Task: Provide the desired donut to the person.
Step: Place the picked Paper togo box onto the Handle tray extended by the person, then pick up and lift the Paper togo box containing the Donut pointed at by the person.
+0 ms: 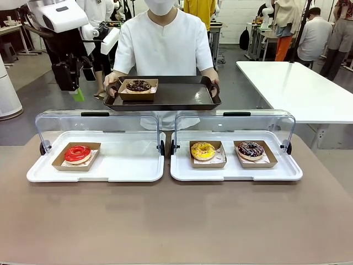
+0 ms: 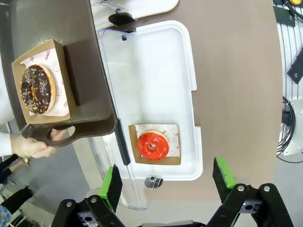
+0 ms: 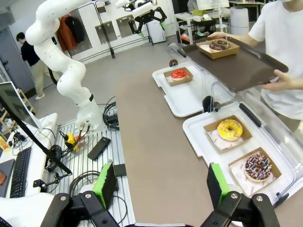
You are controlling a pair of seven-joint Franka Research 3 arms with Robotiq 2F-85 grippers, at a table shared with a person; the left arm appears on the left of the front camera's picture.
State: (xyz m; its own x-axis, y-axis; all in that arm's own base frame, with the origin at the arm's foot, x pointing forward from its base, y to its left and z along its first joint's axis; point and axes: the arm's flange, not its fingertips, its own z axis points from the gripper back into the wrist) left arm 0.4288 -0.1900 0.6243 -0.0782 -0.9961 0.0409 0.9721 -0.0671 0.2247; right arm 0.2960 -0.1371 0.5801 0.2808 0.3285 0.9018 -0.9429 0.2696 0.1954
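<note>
Left hand point(image 2: 168, 183) spread wide; glossy red ring donut point(image 2: 152, 145).

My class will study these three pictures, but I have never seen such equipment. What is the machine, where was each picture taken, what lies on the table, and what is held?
It is a robot with two white arms, each ending in a two-finger gripper. The front picture looks across the table at a person. The other two come from cameras on the wrists: the left gripper and the right gripper are both open, holding nothing. On the table, the left white tray holds a red donut; the right white tray holds a yellow donut and a sprinkled donut. The person holds a dark tray carrying a chocolate donut.
</note>
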